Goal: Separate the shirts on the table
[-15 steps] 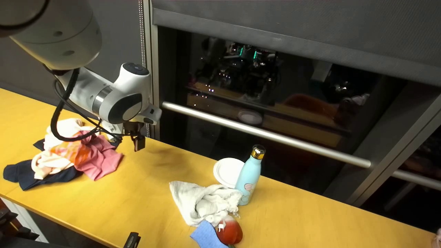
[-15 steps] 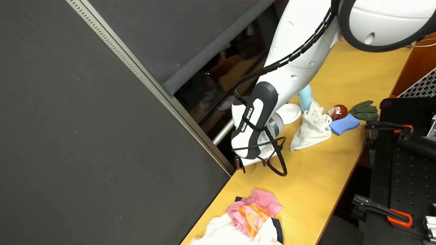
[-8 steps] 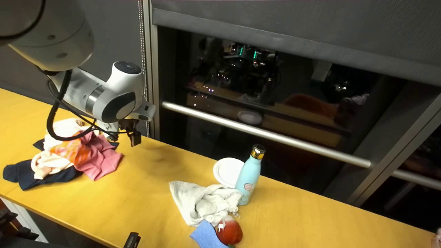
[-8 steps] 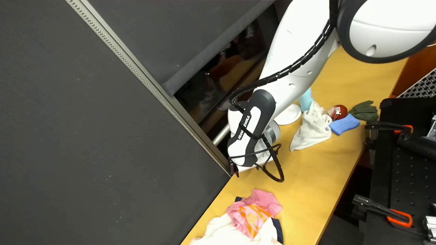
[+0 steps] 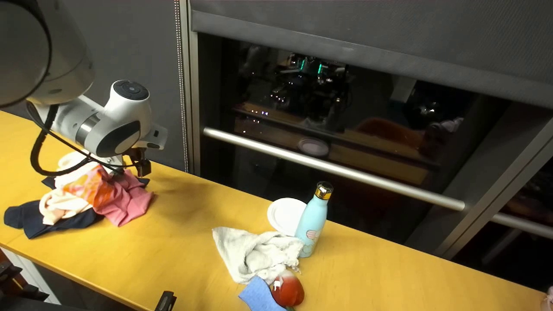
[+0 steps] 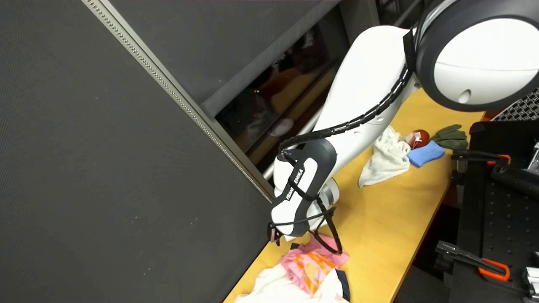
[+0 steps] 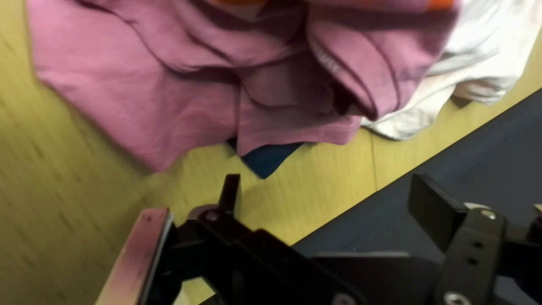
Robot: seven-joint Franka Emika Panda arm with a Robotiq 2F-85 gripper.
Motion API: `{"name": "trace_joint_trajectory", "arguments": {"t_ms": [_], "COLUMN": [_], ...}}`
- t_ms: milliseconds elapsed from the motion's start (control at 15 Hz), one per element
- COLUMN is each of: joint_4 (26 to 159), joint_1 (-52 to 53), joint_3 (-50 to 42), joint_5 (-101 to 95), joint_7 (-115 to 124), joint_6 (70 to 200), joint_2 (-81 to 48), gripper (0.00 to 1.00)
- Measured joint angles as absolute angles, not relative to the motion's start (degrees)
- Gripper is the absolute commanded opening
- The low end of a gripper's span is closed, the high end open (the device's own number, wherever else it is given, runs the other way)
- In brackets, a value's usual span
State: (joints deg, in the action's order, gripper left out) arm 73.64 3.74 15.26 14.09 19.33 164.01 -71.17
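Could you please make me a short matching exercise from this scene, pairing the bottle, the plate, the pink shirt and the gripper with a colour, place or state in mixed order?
Column one:
1. bottle
2. plate
3. pink shirt
4. gripper

Column two:
A. round and white
B. open, holding nothing
C. light blue, with a gold-coloured cap
D. lying partly over dark blue cloth

Right pairs: 1-C; 2-A; 3-D; 4-B

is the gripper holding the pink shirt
No: in the wrist view the gripper is open, with the pink shirt outside its jaws.
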Motion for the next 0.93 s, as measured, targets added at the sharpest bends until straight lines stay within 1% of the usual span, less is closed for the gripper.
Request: {"name": "trace_joint_trajectory", "arguments": {"t_ms": [400, 733, 800, 867, 933], "joint_4": [69.9, 69.1, 68.9, 68.7, 68.6], "joint_1": [3.1, 3.4, 3.4, 3.5, 3.6], "joint_3": [20.7, 20.9, 20.7, 20.5, 20.2], "joint_5": [14.1, 14.1, 14.1, 14.1, 14.1], "joint_7": [12.8, 12.6, 12.6, 12.6, 12.6], "joint_6": [162.8, 156.7, 156.0, 155.6, 155.4], "joint_2": [-74.0, -74.0, -74.0, -74.0, -74.0], "gripper": [1.0, 1.0, 0.75, 0.74, 0.68]}}
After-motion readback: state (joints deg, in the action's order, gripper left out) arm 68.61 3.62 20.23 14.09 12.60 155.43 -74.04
